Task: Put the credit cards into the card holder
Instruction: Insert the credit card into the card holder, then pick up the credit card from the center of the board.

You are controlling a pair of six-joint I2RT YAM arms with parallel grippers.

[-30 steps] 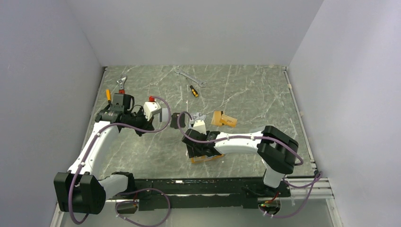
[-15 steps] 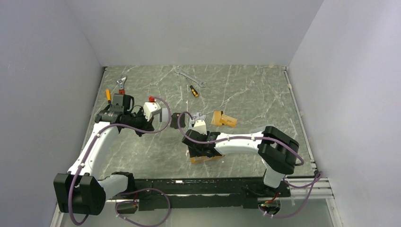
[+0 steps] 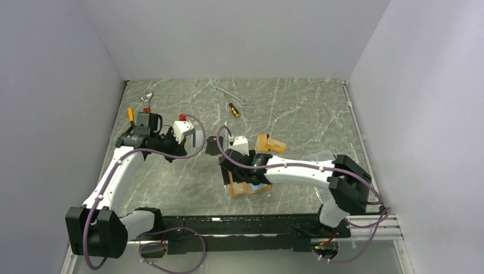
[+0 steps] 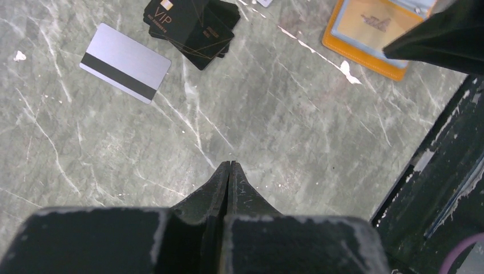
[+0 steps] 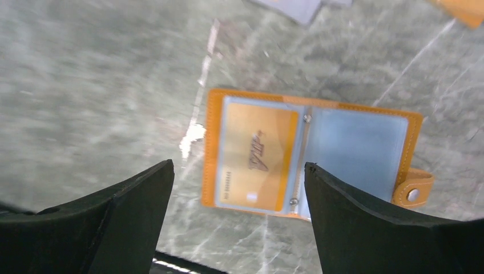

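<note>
Two end effectors are shown above a grey marbled desk [image 3: 302, 114]. The left end effector [image 4: 229, 165] is closed with its fingers pressed together, nothing held, above bare desk at the lower centre of its wrist view. The right end effector [image 5: 238, 165] is spread wide and empty above the card holder [image 5: 311, 154], which lies open and flat at the centre of the right wrist view, snap tab [image 5: 411, 193] at the right. One orange-tan card [image 5: 259, 154] is seen in its left clear pocket. A silver-grey card with a black stripe [image 4: 124, 63] lies at the upper left of the left wrist view, just beside a fanned stack of black VIP cards [image 4: 191, 23]. More orange-tan cards [image 3: 269, 144] lie right of centre in the overhead view.
</note>
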